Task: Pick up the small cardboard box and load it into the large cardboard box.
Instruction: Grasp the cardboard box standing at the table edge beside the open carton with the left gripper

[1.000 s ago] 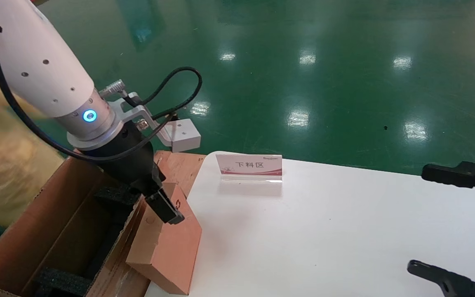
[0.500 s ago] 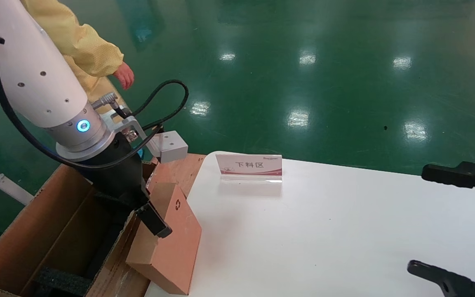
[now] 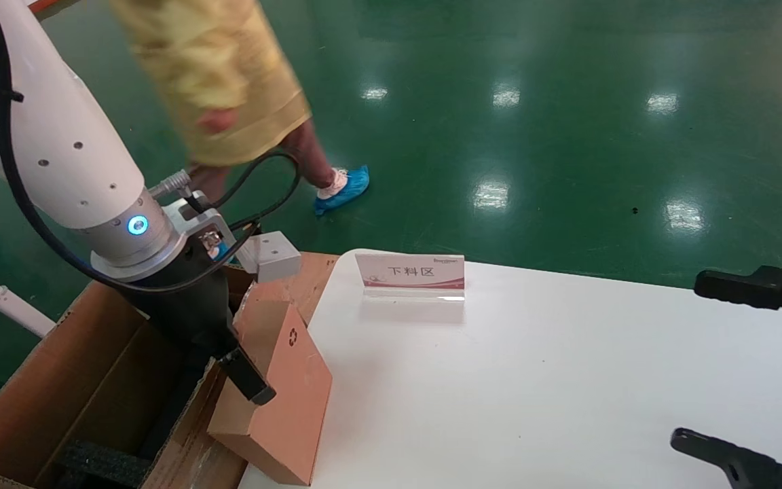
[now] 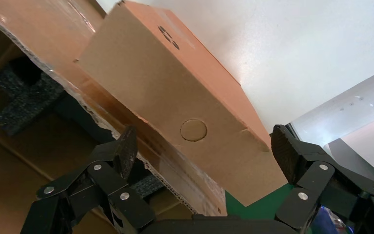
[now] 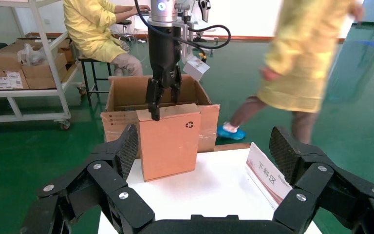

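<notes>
Head view: the small cardboard box [image 3: 279, 394] is seen tilted at the tabletop [image 3: 533, 380] edge, leaned on the large cardboard box [image 3: 72, 380]. It is not yet loaded.
Left wrist view: the left hand [image 4: 202, 151] is spread wide around the small box, not clenched. The big box's inside is mostly hidden.
Right wrist view: the right hand [image 5: 202, 148] is parked, released, holding nothing.

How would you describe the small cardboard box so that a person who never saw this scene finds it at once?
Start at the white table and go to its edge beside the large cardboard box. There the small cardboard box stands tilted, with the open left gripper at its top. It is flat and slim, without flaps, and has a black recycling symbol.
</notes>
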`<state>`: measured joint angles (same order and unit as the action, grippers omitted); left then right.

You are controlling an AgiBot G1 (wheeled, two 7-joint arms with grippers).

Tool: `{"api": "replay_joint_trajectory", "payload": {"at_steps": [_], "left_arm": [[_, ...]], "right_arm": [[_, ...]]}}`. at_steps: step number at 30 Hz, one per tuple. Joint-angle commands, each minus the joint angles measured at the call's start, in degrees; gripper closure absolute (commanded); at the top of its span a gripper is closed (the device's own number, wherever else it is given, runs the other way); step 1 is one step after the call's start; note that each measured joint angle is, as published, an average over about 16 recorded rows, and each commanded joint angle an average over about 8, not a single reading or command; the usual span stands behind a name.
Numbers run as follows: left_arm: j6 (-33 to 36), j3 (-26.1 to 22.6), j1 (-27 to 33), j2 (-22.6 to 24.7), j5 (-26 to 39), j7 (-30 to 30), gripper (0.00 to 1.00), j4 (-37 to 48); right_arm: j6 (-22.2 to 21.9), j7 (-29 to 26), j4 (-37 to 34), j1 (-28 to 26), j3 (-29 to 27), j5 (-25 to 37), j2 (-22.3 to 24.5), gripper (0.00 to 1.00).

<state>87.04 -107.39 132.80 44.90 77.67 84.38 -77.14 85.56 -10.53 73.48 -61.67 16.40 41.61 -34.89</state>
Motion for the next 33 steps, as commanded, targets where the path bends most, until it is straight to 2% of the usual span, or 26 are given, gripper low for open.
{"api": "replay_joint_trajectory", "payload": {"at_steps": [1,24,25,26,32,33], "left_arm": [[-0.28,-0.31,-0.15,-0.13,-0.18,0.03,0.0,0.0],[-3.89,-2.28,-3.65,-1.11,0.97,-0.89,0.0,0.63],[-3.97,-2.29,-3.69,-1.13,0.97,-0.94,0.0,0.64],[-4.06,-2.3,-3.75,-1.15,0.97,-1.01,0.06,0.64],[-3.98,-2.25,-3.71,-1.14,0.98,-0.88,0.81,0.63],[-3.95,-2.25,-3.69,-1.14,0.98,-0.86,0.94,0.63]], "right_arm": [[0.0,0.0,0.0,0.0,0.01,-0.01,0.0,0.0],[-0.05,0.05,-0.01,-0.01,0.08,-0.06,0.04,0.0],[-0.05,0.05,-0.02,-0.01,0.08,-0.07,0.04,0.07],[-0.05,0.05,-0.02,-0.01,0.08,-0.07,0.04,0.19],[-0.05,0.05,-0.02,-0.01,0.08,-0.07,0.04,0.94],[-0.05,0.05,-0.02,-0.01,0.08,-0.07,0.04,1.0]]}}
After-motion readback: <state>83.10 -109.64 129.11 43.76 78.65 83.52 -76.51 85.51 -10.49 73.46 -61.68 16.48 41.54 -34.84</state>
